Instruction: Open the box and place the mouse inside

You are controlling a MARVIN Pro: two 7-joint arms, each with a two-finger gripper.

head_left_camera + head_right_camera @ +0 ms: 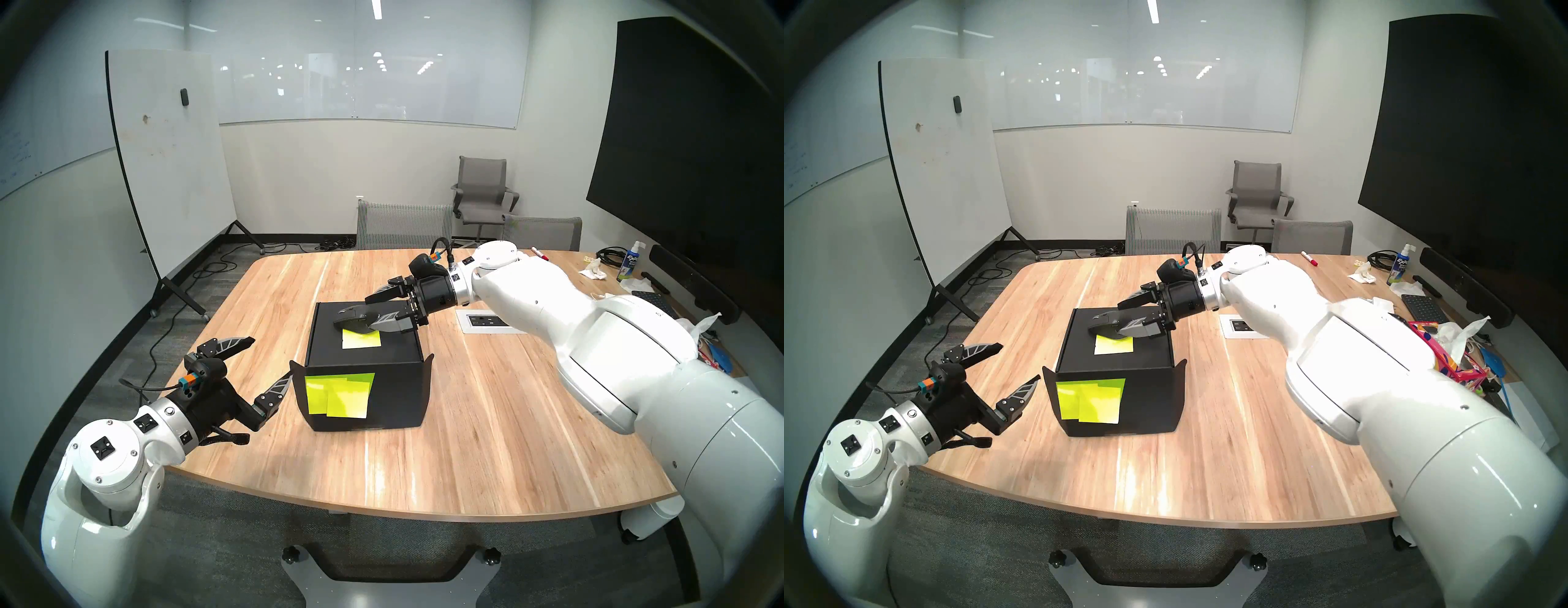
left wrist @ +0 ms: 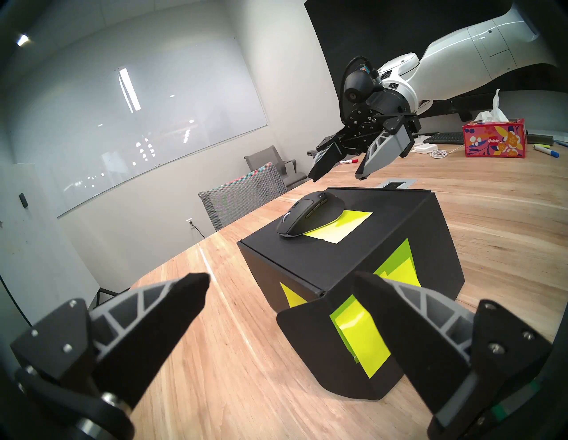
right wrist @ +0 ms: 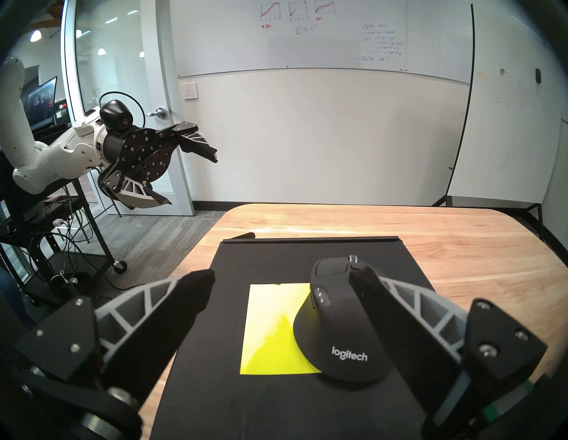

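The black box (image 1: 399, 395) stands mid-table with its lid down and the front flap's side ears splayed out. Neon yellow sticky notes (image 1: 339, 395) cover its front, and another sticky note (image 1: 360, 339) lies on the lid. The black mouse (image 1: 354, 319) (image 2: 310, 216) (image 3: 338, 322) rests on the lid, half over that note. My right gripper (image 1: 368, 314) (image 2: 335, 178) (image 3: 282, 275) hovers open just above the lid's far side, clear of the mouse. My left gripper (image 1: 273, 356) (image 2: 281, 278) is open by the box's left front corner, one fingertip close to the flap's ear.
A power outlet plate (image 1: 488, 321) is set into the table under my right arm. A red floral tissue box (image 2: 495, 138), keyboard (image 1: 1422, 308), spray bottle (image 1: 631, 261) and red marker (image 1: 539, 253) lie far right. A rolling whiteboard (image 1: 169, 161) stands left of the table.
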